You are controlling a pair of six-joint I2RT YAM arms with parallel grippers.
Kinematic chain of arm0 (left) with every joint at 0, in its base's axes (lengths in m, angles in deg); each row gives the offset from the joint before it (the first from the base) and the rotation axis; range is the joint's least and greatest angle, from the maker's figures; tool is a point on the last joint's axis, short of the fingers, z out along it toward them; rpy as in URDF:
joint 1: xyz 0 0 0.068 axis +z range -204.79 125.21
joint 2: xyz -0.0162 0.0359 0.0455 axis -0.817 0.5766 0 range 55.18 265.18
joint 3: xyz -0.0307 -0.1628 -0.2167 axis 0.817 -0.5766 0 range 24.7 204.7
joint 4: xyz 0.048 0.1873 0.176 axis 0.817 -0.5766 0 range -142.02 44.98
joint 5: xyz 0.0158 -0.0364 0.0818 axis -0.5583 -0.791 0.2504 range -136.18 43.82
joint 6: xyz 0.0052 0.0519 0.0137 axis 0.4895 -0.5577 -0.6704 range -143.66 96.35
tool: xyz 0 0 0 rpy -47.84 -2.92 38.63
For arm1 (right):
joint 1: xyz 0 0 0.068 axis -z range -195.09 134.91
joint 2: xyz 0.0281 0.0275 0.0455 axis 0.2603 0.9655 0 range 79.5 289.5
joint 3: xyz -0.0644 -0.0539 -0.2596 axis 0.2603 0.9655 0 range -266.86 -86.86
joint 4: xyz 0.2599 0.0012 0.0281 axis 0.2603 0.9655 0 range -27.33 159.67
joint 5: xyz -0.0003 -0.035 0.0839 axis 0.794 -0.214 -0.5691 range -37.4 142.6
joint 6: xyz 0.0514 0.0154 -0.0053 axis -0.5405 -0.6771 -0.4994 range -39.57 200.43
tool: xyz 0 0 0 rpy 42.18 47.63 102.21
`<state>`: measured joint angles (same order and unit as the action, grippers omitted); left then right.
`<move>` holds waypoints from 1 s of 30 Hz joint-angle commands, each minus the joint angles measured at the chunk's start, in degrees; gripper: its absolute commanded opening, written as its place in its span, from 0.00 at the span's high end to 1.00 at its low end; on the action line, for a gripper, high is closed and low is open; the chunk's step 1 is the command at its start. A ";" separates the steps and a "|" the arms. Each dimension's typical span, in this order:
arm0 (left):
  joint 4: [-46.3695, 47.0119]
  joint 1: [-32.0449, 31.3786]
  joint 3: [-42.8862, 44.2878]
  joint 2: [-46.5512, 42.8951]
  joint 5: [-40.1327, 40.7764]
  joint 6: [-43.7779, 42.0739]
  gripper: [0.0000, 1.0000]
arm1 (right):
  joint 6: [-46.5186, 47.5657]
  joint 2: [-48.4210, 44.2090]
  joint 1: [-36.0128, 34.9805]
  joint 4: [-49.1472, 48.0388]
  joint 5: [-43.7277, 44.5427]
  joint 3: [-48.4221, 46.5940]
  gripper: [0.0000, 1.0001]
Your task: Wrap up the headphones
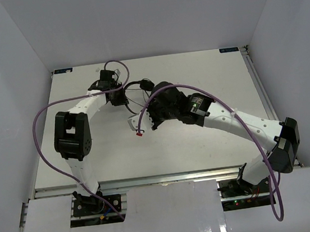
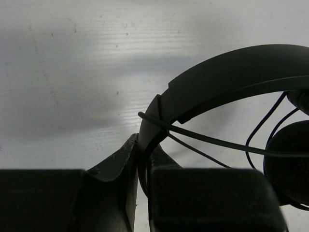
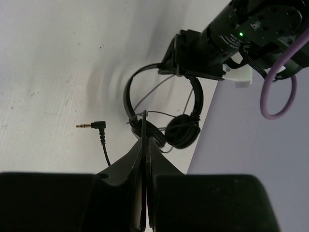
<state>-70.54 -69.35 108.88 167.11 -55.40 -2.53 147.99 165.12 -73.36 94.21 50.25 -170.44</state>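
Note:
The black headphones (image 3: 129, 92) hang off the table, their two earcups (image 3: 183, 130) close together at the bottom. My left gripper (image 2: 144, 147) is shut on the thin headband (image 2: 231, 72), and strands of cord (image 2: 212, 141) cross the band just past the fingertips. Just below the earcups, my right gripper (image 3: 146, 140) is shut on a stretch of the thin cord (image 3: 145, 118). The cord's angled jack plug (image 3: 94, 125) dangles free to the left of my right fingers. In the top view the headphones (image 1: 143, 85) sit between the left gripper (image 1: 119, 95) and the right gripper (image 1: 148, 117).
White table (image 1: 204, 144) with white walls on three sides. Thick purple robot cables (image 1: 42, 115) loop off both arms; one loop (image 3: 275, 96) hangs beside the left wrist. A small white and red piece (image 1: 136, 127) shows below the right gripper.

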 commanded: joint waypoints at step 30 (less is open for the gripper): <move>6.41 -7.07 -13.35 -18.97 -5.45 -6.97 1.00 | 3.17 -3.85 5.92 -3.98 0.20 -0.72 0.92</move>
<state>-68.14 -77.45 94.81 152.90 -56.45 -12.16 151.51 164.38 -67.77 90.84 53.45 -170.32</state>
